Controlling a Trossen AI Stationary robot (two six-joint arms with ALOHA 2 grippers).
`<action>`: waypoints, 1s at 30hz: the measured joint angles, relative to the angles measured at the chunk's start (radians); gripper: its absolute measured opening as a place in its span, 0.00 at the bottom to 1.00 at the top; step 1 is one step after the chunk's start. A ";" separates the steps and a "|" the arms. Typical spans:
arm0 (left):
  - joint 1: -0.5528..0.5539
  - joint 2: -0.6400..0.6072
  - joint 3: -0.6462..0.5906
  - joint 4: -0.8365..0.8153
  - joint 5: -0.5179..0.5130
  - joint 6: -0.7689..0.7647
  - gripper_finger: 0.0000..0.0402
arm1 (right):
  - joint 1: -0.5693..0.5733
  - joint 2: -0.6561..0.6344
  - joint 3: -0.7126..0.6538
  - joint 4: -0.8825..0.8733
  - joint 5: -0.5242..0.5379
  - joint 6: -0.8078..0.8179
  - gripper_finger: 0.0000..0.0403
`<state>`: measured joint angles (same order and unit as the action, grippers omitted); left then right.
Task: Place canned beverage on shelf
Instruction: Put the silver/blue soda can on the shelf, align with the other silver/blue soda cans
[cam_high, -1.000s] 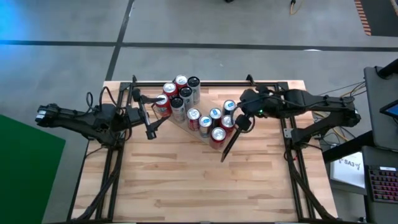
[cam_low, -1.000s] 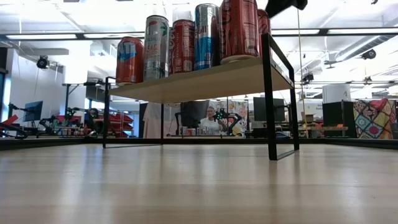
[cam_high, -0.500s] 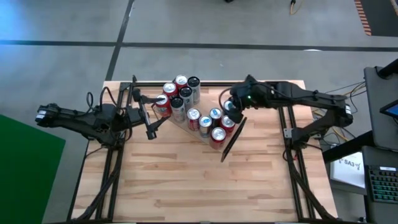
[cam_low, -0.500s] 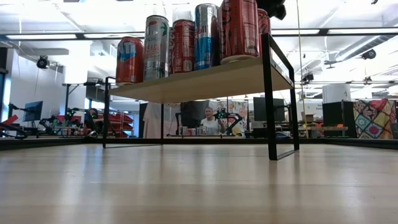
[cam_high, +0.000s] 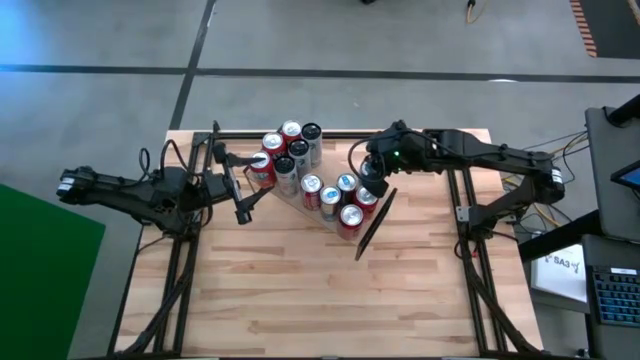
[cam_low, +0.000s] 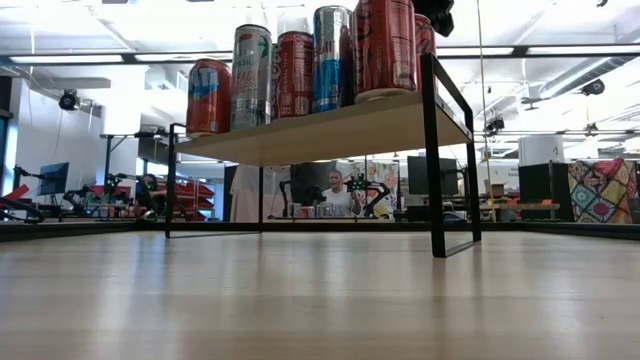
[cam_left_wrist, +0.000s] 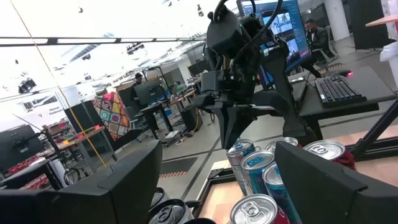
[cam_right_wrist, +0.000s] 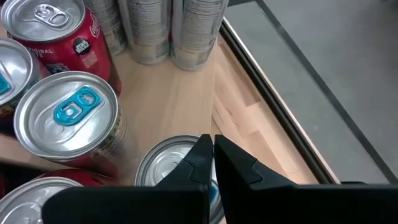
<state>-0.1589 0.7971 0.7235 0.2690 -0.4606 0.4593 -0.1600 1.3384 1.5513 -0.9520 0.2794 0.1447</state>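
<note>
The shelf (cam_low: 330, 125), a light-wood plank on thin black frames, stands slantwise across the table's far middle. Several cans stand upright on it: a group at its left end (cam_high: 290, 150) and a group at its right end (cam_high: 335, 200). My right gripper (cam_right_wrist: 212, 146) is shut. It points slanting down over the top of a silver can (cam_right_wrist: 165, 165) at the shelf's right end (cam_high: 372, 188). My left gripper (cam_high: 250, 185) stands open at the shelf's left end. Can tops (cam_left_wrist: 255, 208) show low between its fingers, and it holds nothing. My right gripper's shut fingertips (cam_right_wrist: 202, 152) lie over the rim of the silver can's top (cam_right_wrist: 155, 168), coming slanting down from the table's right. Whether they touch the can I cannot tell. The can stands upright on the shelf among the others.
The near half of the wooden tabletop (cam_high: 320, 290) bears nothing. Black frame rails (cam_high: 470, 230) run along both sides of the table. The shelf's black end frame (cam_low: 445, 150) stands at its right end. Beyond the table lies a workshop with desks, screens and a person (cam_low: 338, 190).
My right gripper, still shut, has moved toward the table's left edge. It went from beside the shelf's right end to over the cans there, most of the way in the first half second. The cans, the shelf and my left arm have kept still.
</note>
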 joint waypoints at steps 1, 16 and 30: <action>0.000 0.000 0.000 0.000 0.000 0.000 0.74 | 0.000 -0.001 0.000 0.000 0.000 -0.001 0.02; 0.000 0.000 0.000 0.000 0.000 0.004 0.74 | 0.000 0.005 0.000 0.017 -0.046 -0.003 0.02; 0.000 0.000 0.000 0.000 0.000 0.004 0.74 | -0.001 -0.005 -0.001 0.030 -0.028 0.012 0.02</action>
<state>-0.1591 0.7971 0.7235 0.2689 -0.4606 0.4629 -0.1607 1.3338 1.5501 -0.9218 0.2512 0.1568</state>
